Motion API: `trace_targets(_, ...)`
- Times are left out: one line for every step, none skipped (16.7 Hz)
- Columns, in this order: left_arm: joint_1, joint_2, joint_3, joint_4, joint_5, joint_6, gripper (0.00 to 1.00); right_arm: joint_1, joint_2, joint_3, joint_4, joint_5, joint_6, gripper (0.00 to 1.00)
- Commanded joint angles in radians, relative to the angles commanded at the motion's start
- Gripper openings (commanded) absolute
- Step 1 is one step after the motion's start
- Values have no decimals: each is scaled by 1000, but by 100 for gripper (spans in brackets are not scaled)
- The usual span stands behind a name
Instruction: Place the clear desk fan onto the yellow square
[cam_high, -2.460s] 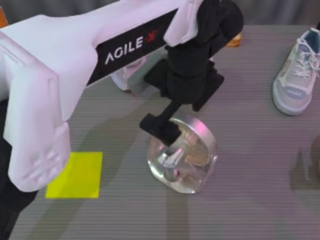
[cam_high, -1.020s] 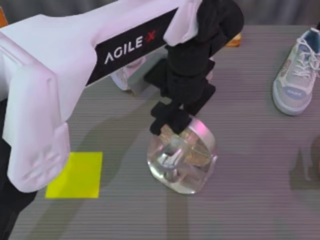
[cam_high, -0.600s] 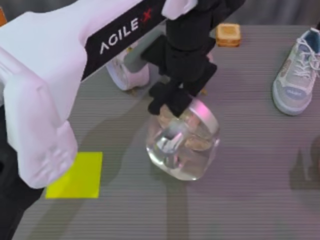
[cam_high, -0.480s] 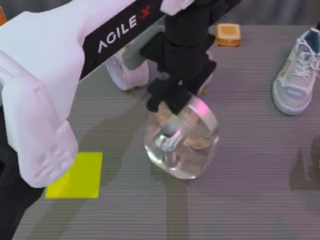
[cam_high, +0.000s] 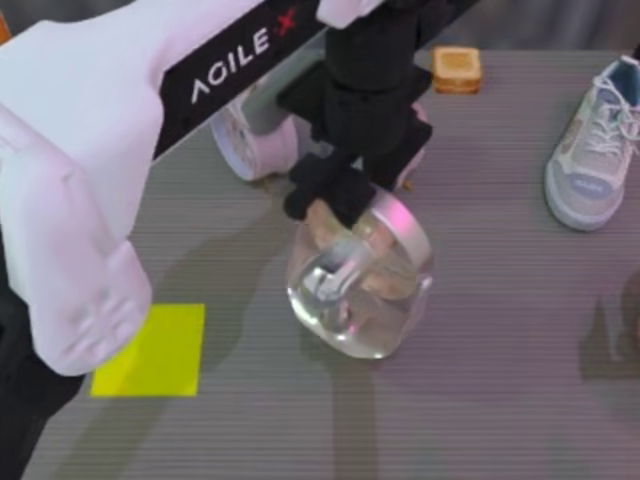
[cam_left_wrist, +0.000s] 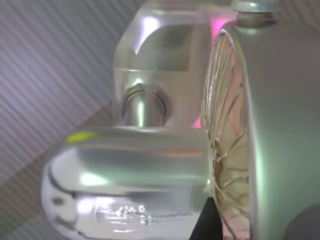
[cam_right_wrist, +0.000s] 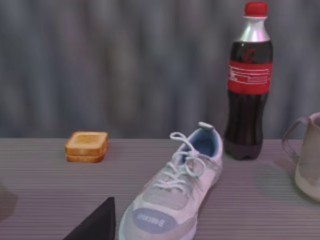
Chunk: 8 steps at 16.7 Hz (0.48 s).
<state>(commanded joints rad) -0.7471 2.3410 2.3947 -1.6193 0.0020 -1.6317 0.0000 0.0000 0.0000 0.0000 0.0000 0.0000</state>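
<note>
Near the bench's middle, the left gripper (cam_high: 335, 205) has its fingers closed on the round, clear plastic desk fan's (cam_high: 360, 290) silvery rim, and that smooth curved casing could slip or swing before reaching the flat yellow square (cam_high: 152, 350) toward the bench's left front corner.

Between the fan (cam_high: 360, 290) and the yellow square (cam_high: 150, 350) the tabletop (cam_high: 250, 420) lies bare, an open lane toward the left. Behind the fan a pink alarm clock (cam_high: 245, 150) stands close. The toast block (cam_high: 456, 70) and sneaker (cam_high: 592, 140) sit well off to the right.
</note>
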Motion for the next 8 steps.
trace_targets(4, -9, -10, 2, -1, 40, 0, 0, 0, 0, 0, 0, 0, 100)
trace_targets(9, -21, -23, 6, -3, 91, 0, 0, 0, 0, 0, 0, 0, 100)
trace_targets(15, -35, -38, 10, -4, 152, 0, 0, 0, 0, 0, 0, 0, 100)
trace_targets(23, -53, -56, 16, -6, 225, 0, 0, 0, 0, 0, 0, 0, 100)
trace_targets(32, -73, -77, 23, -7, 308, 0, 0, 0, 0, 0, 0, 0, 100)
trace_targets(42, -96, -100, 32, -9, 402, 0, 0, 0, 0, 0, 0, 0, 100)
trace_targets(53, -123, -127, 43, -10, 505, 0, 0, 0, 0, 0, 0, 0, 100)
trace_targets(65, -153, -156, 55, -11, 617, 0, 0, 0, 0, 0, 0, 0, 100)
